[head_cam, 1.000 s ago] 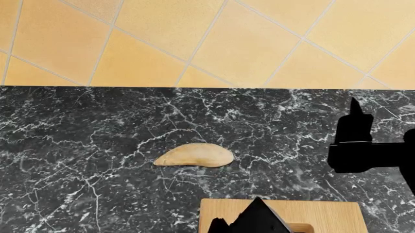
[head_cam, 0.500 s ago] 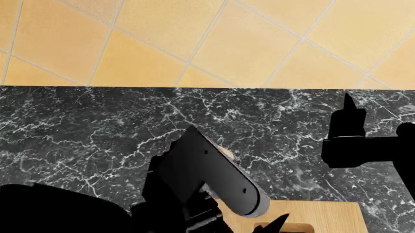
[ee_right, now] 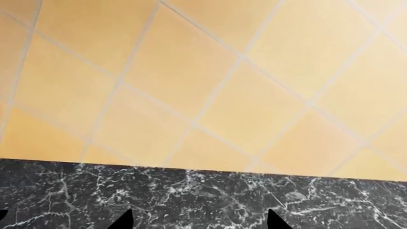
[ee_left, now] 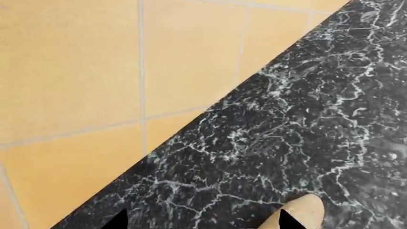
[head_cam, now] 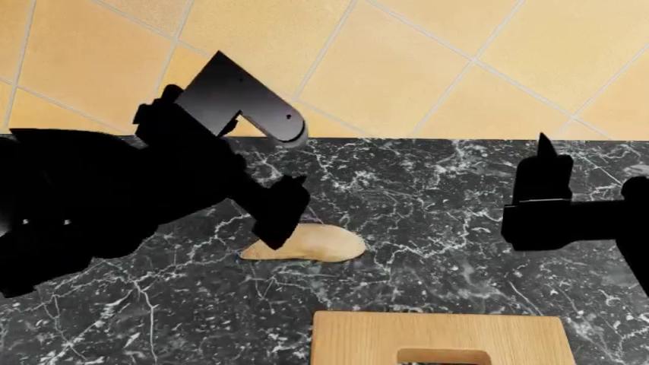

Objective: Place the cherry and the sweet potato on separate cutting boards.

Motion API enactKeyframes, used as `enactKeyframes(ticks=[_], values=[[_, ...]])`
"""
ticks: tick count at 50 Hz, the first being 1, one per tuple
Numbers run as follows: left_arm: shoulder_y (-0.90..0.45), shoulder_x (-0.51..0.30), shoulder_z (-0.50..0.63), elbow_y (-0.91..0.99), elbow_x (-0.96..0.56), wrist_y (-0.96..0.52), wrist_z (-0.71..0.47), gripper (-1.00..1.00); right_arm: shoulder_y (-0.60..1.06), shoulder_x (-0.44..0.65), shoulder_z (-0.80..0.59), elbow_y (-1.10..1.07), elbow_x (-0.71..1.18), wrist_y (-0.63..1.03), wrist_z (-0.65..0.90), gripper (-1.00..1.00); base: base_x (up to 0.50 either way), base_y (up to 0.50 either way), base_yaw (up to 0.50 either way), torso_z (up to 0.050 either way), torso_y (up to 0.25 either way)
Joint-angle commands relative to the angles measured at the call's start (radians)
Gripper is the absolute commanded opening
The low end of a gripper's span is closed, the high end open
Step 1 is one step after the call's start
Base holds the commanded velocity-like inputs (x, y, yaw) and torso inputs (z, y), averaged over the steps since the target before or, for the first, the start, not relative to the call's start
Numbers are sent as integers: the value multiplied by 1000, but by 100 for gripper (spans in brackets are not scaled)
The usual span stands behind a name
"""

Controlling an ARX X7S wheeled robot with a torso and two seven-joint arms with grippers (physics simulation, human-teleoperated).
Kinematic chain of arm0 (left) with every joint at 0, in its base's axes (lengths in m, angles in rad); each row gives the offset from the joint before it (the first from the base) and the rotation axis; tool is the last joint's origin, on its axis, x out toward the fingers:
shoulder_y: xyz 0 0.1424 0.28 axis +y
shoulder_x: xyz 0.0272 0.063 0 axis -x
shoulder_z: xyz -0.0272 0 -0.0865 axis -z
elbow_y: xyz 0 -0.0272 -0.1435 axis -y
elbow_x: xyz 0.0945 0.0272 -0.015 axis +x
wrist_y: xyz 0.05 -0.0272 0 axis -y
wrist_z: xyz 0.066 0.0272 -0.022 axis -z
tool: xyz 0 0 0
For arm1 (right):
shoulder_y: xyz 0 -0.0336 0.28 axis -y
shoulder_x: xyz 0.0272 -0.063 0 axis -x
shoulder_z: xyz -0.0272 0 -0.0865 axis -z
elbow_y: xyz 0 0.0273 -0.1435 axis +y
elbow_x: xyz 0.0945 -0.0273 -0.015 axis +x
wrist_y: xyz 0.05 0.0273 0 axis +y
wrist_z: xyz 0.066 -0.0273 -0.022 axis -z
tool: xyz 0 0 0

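The left pincer (head_cam: 279, 228) hangs over the potato's (head_cam: 316, 243) left end, tips spread, empty; the potato lies crosswise.

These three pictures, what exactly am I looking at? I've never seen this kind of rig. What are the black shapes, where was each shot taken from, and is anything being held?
It is a simulated two-armed robot. The head view looks down from its head over a black marble counter with a tiled wall beyond. The black shapes are its arms: the left hand hangs over one end of the sweet potato, the right hand hovers off to the side. A cutting board lies nearer the robot. The other two pictures come from cameras by each hand; the left one shows the potato's tip. Nothing is visibly held. No cherry shows.
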Motion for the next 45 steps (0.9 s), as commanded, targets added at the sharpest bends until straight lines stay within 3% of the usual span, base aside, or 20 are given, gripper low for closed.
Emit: enactKeyframes(ticks=[1, 5, 7, 11, 14, 19, 27, 32, 45], values=[[-115, 206, 166, -555, 261, 164, 370, 100, 0, 0, 16, 8, 50, 8, 9, 100, 0, 0, 0, 0, 0], [-110, 227, 223, -617, 288, 194, 540, 100, -20, 9, 11, 6, 56, -9, 6, 100, 0, 0, 0, 0, 0], [-106, 269, 253, -723, 326, 241, 558, 100, -36, 14, 9, 5, 47, -25, -2, 100, 0, 0, 0, 0, 0], [-90, 269, 281, -697, 306, 226, 584, 100, -85, 26, 6, 3, 21, -66, -30, 100, 0, 0, 0, 0, 0], [-87, 253, 273, -655, 290, 199, 565, 100, -100, 36, 12, 5, 23, -75, -33, 100, 0, 0, 0, 0, 0], [-100, 163, 252, -423, 233, 106, 524, 100, -111, 39, 12, 10, 26, -82, -27, 100, 0, 0, 0, 0, 0], [-188, 118, 198, -363, 198, 57, 484, 100, -115, 36, -9, 15, 30, -93, -21, 100, 0, 0, 0, 0, 0], [-190, 56, 182, -199, 144, -15, 456, 100, -112, 37, -27, 22, 27, -99, -21, 100, 0, 0, 0, 0, 0], [-80, 84, 201, -225, 147, 39, 469, 100, -39, 61, -16, 24, 121, -52, 49, 100, 0, 0, 0, 0, 0]])
